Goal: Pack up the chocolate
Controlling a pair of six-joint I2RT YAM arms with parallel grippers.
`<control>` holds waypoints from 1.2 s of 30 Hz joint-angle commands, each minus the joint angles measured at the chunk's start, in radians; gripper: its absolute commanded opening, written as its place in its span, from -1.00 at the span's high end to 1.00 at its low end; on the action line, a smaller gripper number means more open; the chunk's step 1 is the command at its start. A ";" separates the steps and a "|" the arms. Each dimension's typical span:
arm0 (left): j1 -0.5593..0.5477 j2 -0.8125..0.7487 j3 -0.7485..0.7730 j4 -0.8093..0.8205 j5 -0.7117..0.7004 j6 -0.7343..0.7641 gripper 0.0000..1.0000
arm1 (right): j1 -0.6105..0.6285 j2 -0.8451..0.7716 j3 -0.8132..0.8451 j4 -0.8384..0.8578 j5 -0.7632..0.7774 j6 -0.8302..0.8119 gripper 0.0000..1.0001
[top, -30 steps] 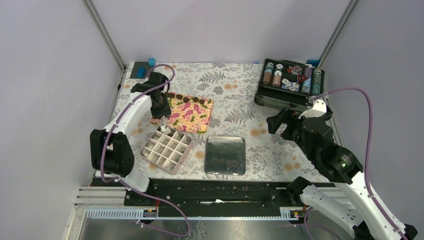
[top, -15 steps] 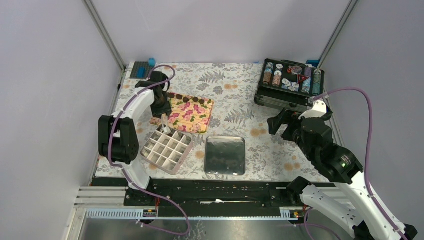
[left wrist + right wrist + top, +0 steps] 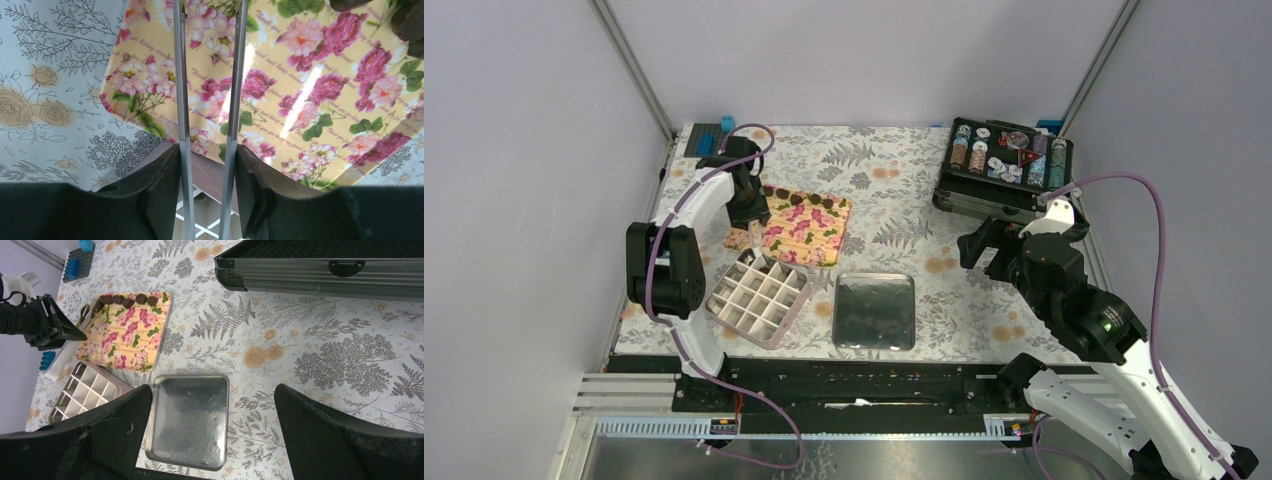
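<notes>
Chocolate: row of brown pieces on far edge of flower tray. Your left gripper over tray's near corner, fingers a little apart, metal tongs between. Pink grid box just beside tray. Metal tin next to box. Chip case far right. Your right gripper spread wide, holding nothing.

text log | floral tray: repeated cursive script, partly readable, 'Thank you' | elsewhere: none legible
</notes>
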 commanded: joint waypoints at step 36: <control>0.032 -0.134 -0.048 0.030 0.045 0.012 0.76 | -0.001 0.060 0.032 0.043 0.007 0.004 -0.97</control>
